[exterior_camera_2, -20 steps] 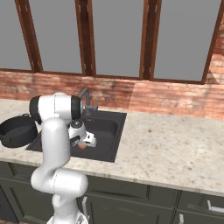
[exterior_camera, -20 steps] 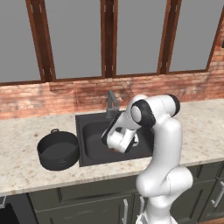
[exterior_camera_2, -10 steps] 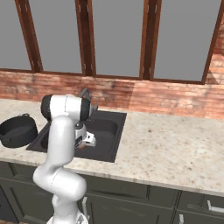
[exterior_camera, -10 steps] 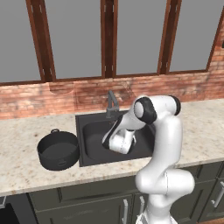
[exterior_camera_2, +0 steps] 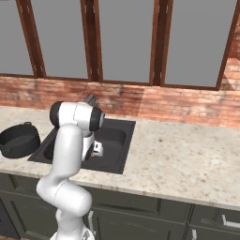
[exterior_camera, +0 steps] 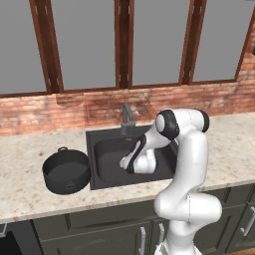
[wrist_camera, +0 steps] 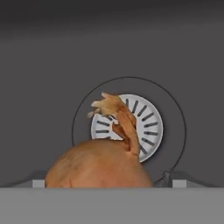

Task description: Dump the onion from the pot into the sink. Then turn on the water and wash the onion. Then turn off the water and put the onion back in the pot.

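Gripper [wrist_camera: 99,186] low in sink [exterior_camera: 102,149], jaws wide either side of onion [wrist_camera: 98,168] by the drain [wrist_camera: 148,127], prob. lining up to grab it for pot [exterior_camera: 66,172] w/ nothing gripped yet.

wall: red brick wall [exterior_camera: 60,112] | windows: grey panes in dark wood window frames [exterior_camera: 123,45] | surface: speckled beige stone surface [exterior_camera_2: 187,159] | below: dark green cabinets [exterior_camera: 89,234] with silver handles [exterior_camera: 143,239]

Round orange-brown onion [wrist_camera: 98,164] with a papery tan stem; matte black sink basin [exterior_camera: 107,159]; slotted silver drain [wrist_camera: 146,127]; dark-grey round pot [exterior_camera: 66,171]; speckled beige stone counter [exterior_camera_2: 187,161].
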